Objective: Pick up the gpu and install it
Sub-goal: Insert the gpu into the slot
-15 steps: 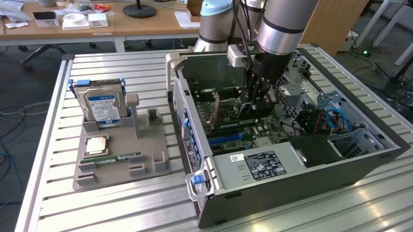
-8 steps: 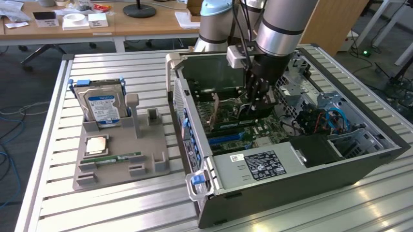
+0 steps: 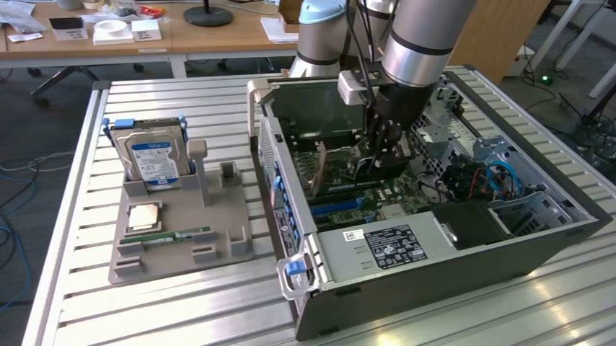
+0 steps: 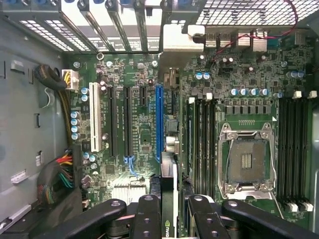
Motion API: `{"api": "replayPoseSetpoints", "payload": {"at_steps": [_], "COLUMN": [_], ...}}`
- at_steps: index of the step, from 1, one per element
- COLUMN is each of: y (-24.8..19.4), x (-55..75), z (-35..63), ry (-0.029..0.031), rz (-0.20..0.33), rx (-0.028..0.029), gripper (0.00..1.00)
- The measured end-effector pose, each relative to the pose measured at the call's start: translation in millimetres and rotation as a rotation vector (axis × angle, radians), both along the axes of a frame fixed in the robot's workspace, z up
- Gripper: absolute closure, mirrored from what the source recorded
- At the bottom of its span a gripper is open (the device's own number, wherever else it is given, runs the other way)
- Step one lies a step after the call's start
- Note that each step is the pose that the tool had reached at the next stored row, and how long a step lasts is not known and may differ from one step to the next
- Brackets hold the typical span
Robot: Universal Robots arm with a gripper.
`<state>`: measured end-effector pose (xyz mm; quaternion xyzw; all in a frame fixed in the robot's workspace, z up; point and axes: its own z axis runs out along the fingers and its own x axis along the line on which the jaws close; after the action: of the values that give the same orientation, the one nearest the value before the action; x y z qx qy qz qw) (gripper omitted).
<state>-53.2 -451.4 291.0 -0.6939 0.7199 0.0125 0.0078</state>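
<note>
Gpu [image 4: 169, 172] we are holding clamped edge-on in the gripper [image 4: 172, 201], its long axis running parallel to the blue PCIe slot [image 4: 159, 119] just beside it.

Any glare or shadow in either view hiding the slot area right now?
Exterior view: light glares off the table slats at its right, and the case interior under the arm is shadowed. Wrist view: motherboard evenly lit, blue slot plain to see; rear slot covers wash out bright; gpu edge is bright.
</note>
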Motion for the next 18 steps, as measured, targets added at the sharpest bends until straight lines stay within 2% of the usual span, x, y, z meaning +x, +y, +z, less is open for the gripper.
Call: {"api": "replayPoseSetpoints", "payload": {"at_steps": [8,13,18], "y": [-0.1,-3.4,-3.6], "x": [-3.4,-5.0,-6.6], "z": [-4.3,-5.7,-9.4], "ry": [0.0001,0.0,0.0], "rz": [0.0,0.0,0.0], "rx": [-0.0003,0.0,-0.0001], "gripper": [0.74,0.74,0.74]}}
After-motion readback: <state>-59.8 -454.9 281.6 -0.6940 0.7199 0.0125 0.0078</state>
